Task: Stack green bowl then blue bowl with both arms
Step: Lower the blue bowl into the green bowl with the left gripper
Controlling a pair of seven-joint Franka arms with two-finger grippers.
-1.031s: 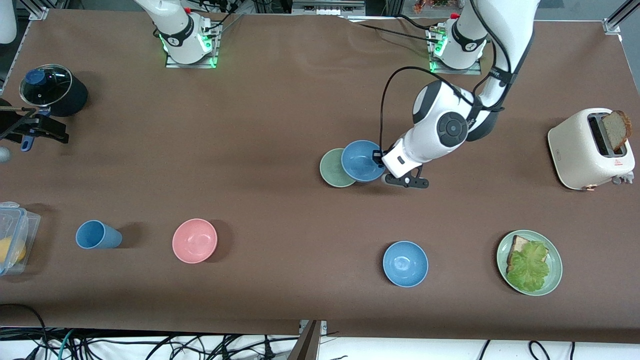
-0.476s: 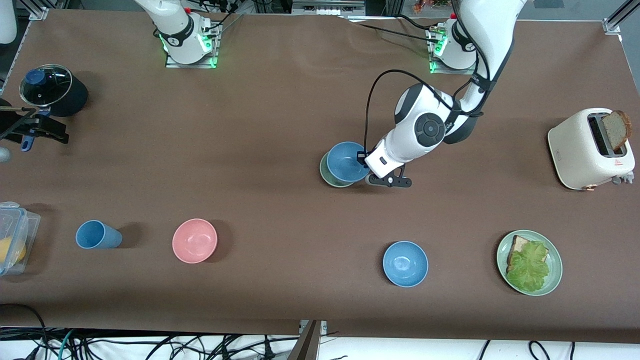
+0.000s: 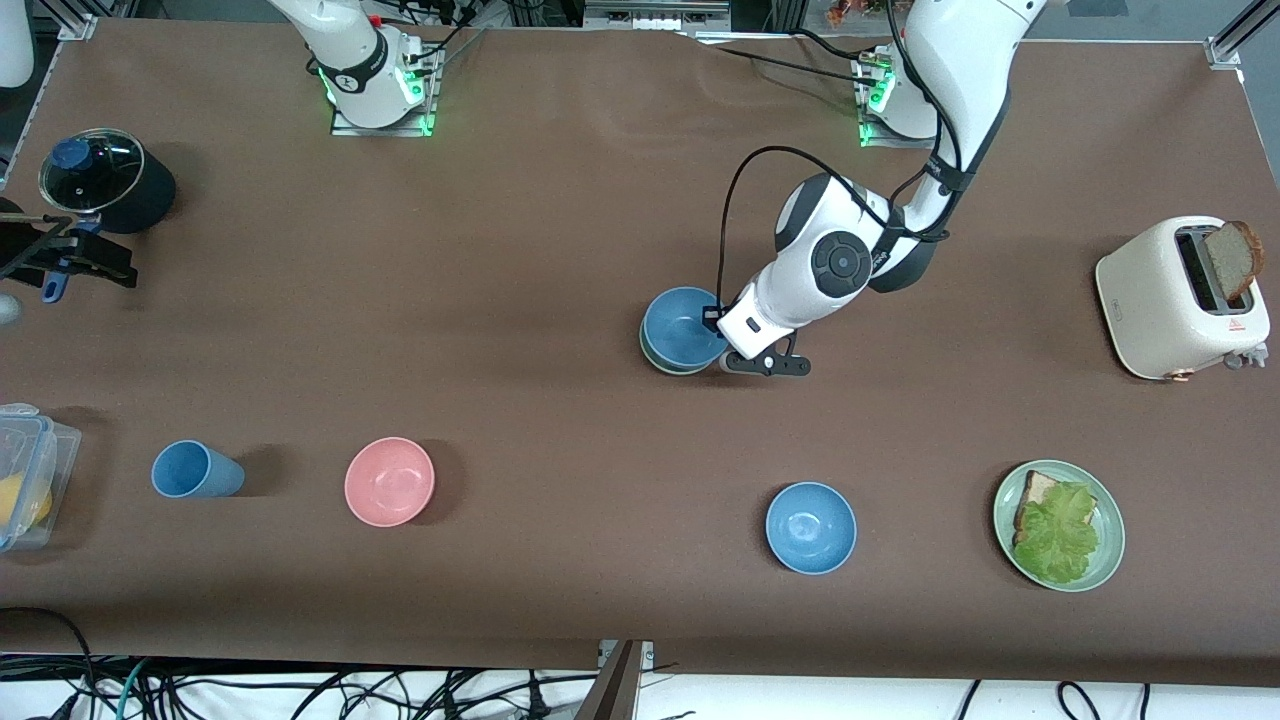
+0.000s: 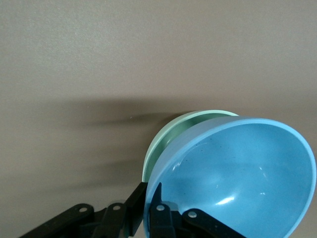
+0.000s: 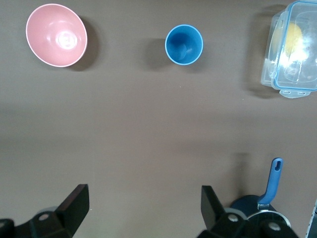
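Observation:
My left gripper (image 3: 720,325) is shut on the rim of a sky-blue bowl (image 3: 683,325), one finger inside and one outside. It holds the bowl tilted over the pale green bowl (image 3: 650,357) in the middle of the table. Only a thin crescent of green rim shows under it. In the left wrist view the blue bowl (image 4: 237,173) covers most of the green bowl (image 4: 167,140), with the left gripper (image 4: 151,201) clamped on its edge. I cannot tell whether the two bowls touch. My right gripper (image 5: 143,198) is open and holds nothing, high over bare table.
A second blue bowl (image 3: 810,527) lies nearer the front camera. A pink bowl (image 3: 389,481), blue cup (image 3: 195,469), plastic box (image 3: 25,475) and lidded pot (image 3: 105,180) are toward the right arm's end. A toaster (image 3: 1180,295) and green plate (image 3: 1108,515) are toward the left arm's end.
The left gripper has carried the blue bowl toward the right arm's end, from beside the green bowl to nearly over it. The right arm has not moved.

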